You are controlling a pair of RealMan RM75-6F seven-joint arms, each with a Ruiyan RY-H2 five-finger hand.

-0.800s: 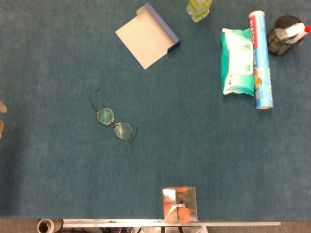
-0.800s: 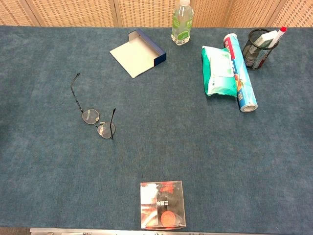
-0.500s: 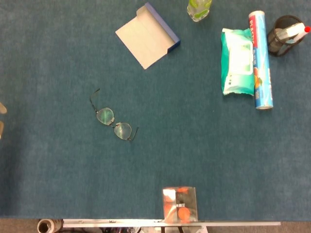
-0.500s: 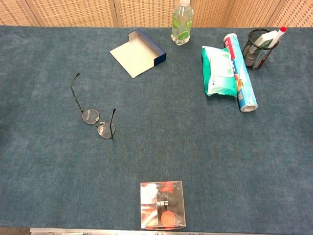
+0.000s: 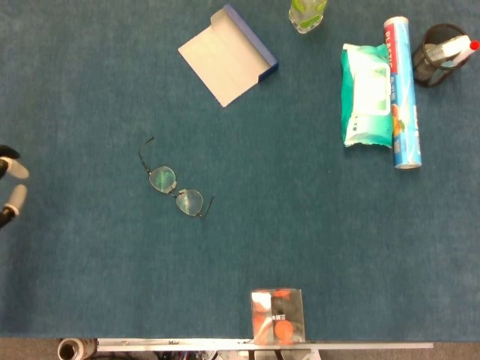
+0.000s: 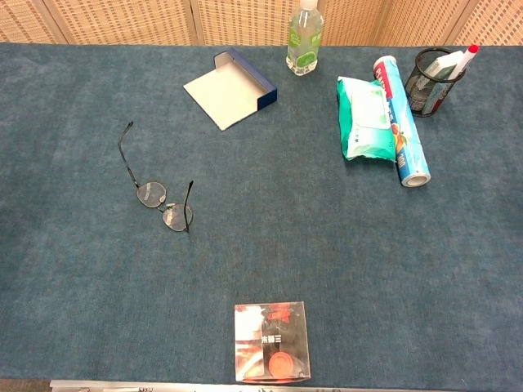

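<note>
Only left hand (image 5: 9, 187) fingertips visible

The glasses (image 5: 175, 182) are thin, dark wire frames with clear oval lenses, lying open on the blue bench (image 5: 300, 225), temples unfolded and pointing toward the far edge. They sit in the left half, about midway between near and far edges, nearest the left hand (image 5: 9, 187), well apart from it

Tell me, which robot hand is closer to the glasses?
Left. The left hand shows only as fingertips at the table's left edge, apart from the glasses, which lie open to its right. The right hand is out of sight in both views.
</note>
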